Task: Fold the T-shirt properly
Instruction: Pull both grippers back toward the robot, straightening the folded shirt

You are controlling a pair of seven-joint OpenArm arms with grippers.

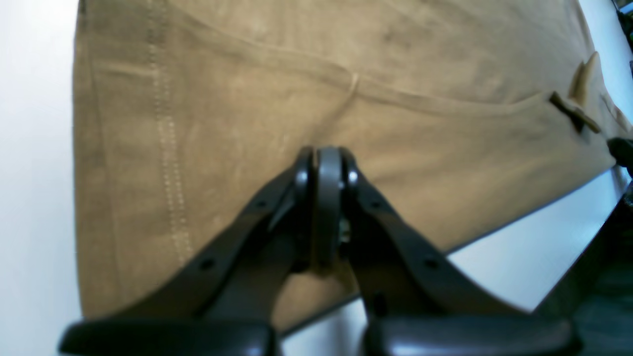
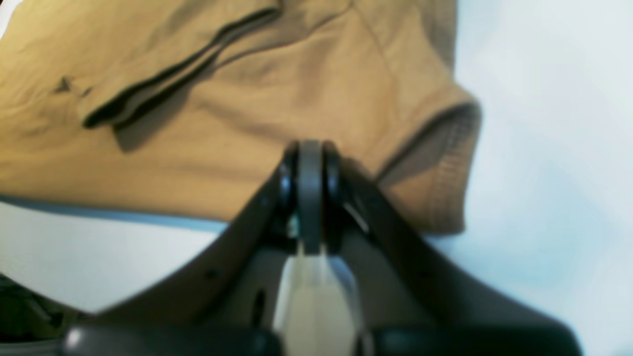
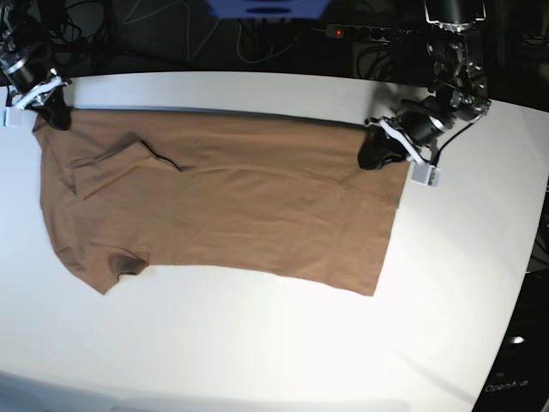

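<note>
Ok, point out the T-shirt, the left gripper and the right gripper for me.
T-shirt (image 3: 232,206), base view, middle of the flat body panel.
left gripper (image 3: 374,154), base view, shut tips at the shirt's far hem corner.
right gripper (image 3: 53,113), base view, shut tips at the shoulder corner.

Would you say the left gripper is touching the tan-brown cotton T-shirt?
Touching: the base view shows the left gripper shut on the tan-brown cotton T-shirt's far corner.

There is one plain tan-brown cotton T-shirt (image 3: 232,206), one white table (image 3: 283,343), two black grippers, and one black power strip (image 3: 364,33) at the far side.
</note>
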